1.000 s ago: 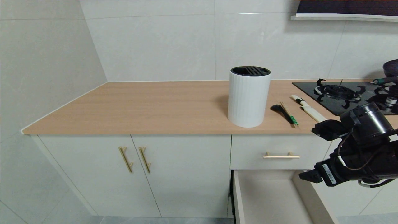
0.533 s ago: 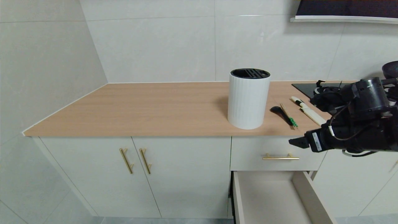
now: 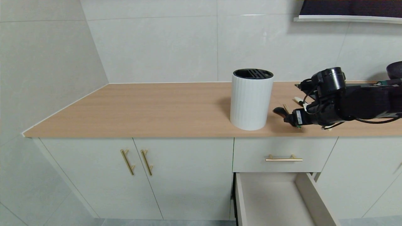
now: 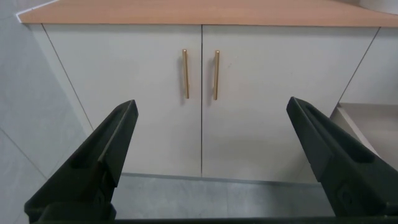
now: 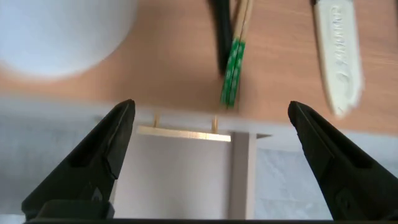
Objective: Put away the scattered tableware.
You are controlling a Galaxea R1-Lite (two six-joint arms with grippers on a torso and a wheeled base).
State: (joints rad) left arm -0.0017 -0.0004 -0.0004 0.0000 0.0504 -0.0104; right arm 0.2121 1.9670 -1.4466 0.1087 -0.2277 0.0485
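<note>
The right gripper (image 5: 211,109), spread wide and empty, hangs over the chopsticks (image 5: 233,68); next it likely must drop and pinch them.

The head camera looks forward and down from above counter height across the long light-wood countertop (image 3: 141,106). It takes in the white ribbed cylindrical holder (image 3: 251,100) right of centre and the open pale drawer (image 3: 270,201) at lower right. The left wrist camera sits low, squarely facing the white cabinet doors with brass bar handles (image 4: 267,106) from nearby; the head view has them at lower left. The right wrist camera hangs close over the counter's front edge, looking straight down on the green-banded wooden chopsticks (image 5: 235,68), also seen at the head view's middle right.
</note>
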